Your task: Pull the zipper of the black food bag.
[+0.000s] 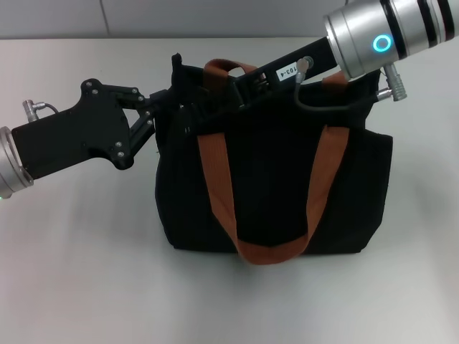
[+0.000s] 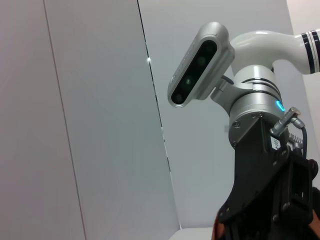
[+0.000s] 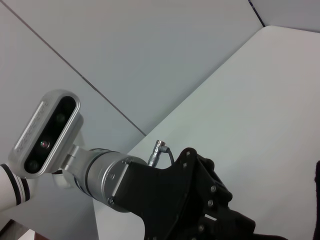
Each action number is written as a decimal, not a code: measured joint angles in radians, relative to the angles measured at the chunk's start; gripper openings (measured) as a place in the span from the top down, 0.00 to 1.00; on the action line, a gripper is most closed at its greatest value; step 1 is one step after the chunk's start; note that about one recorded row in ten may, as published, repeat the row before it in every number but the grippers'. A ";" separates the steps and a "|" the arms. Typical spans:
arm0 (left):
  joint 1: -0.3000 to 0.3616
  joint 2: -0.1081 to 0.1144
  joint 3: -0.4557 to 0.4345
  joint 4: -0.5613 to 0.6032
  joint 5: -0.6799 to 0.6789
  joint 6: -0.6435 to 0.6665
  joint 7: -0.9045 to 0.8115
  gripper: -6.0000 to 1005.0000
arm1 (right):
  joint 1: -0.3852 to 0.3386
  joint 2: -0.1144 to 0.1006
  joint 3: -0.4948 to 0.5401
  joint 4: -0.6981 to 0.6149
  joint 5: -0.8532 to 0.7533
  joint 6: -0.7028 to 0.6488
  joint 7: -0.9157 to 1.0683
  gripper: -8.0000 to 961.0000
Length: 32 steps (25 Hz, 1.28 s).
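Both arms are at the top of the black food bag, mid-table: left gripper at its left end, right gripper over the rim. The left is closed on the bag's top edge, I can't tell the right's finger state, and the zipper is hidden. The bag's top edge runs left-right, so next comes a pull along it, the bag braced.

Place: a robot test room or lab, not a home.
Surface: a plain matte white desk, wide, unmarked and uniform.
Walls: smooth pale grey wall panels meeting at thin dark vertical seams, with no pictures, shelves or sockets in sight.
Equipment: a silver oblong wrist-mounted camera housing with dark lenses on a white-and-silver jointed robot arm carrying a glowing blue ring light.
Setting overall: bare, evenly lit, institutional; only one item sits staged on the desk.
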 joint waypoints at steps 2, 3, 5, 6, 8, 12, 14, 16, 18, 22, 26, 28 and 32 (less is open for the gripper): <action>0.000 0.000 0.001 0.000 0.000 0.001 0.000 0.97 | -0.001 0.000 0.000 0.000 0.000 0.000 0.000 0.65; 0.000 0.000 0.000 0.000 0.000 0.006 -0.001 0.97 | -0.001 0.000 0.000 -0.001 0.000 0.000 0.000 0.65; 0.000 0.000 -0.001 0.000 0.000 0.015 -0.001 0.97 | -0.001 0.000 0.000 -0.001 0.001 -0.001 -0.001 0.65; 0.000 0.000 -0.001 0.000 0.000 0.015 -0.001 0.97 | -0.001 0.000 0.000 -0.001 0.001 -0.001 -0.001 0.65; -0.001 0.000 -0.002 0.008 -0.006 0.022 -0.015 0.97 | -0.001 0.000 0.000 -0.004 0.001 -0.002 -0.002 0.65; -0.001 0.001 -0.002 0.021 -0.023 0.018 -0.042 0.97 | -0.004 0.000 0.001 -0.024 0.001 -0.008 -0.002 0.65; -0.004 0.005 -0.002 0.023 -0.030 0.015 -0.058 0.97 | -0.004 0.000 0.001 -0.026 0.001 -0.008 -0.002 0.65; -0.008 0.007 -0.002 0.024 -0.032 0.014 -0.069 0.97 | -0.005 0.000 0.001 -0.026 0.001 -0.009 -0.002 0.65; -0.011 0.009 -0.002 0.024 -0.033 0.014 -0.078 0.97 | -0.007 0.000 0.003 -0.028 0.001 -0.009 -0.002 0.65; -0.015 0.010 0.004 0.025 -0.033 0.027 -0.086 0.97 | -0.020 0.000 0.006 -0.046 0.001 -0.004 -0.002 0.65; -0.021 0.005 0.006 0.025 -0.034 0.034 -0.089 0.97 | -0.024 0.000 0.003 -0.051 0.002 -0.002 -0.003 0.65; -0.023 0.004 0.006 0.025 -0.033 0.034 -0.089 0.97 | -0.023 0.000 0.002 -0.051 0.003 -0.002 -0.004 0.66; -0.026 0.000 0.007 0.025 -0.030 0.034 -0.090 0.97 | -0.016 0.008 0.000 -0.052 0.003 -0.001 -0.005 0.66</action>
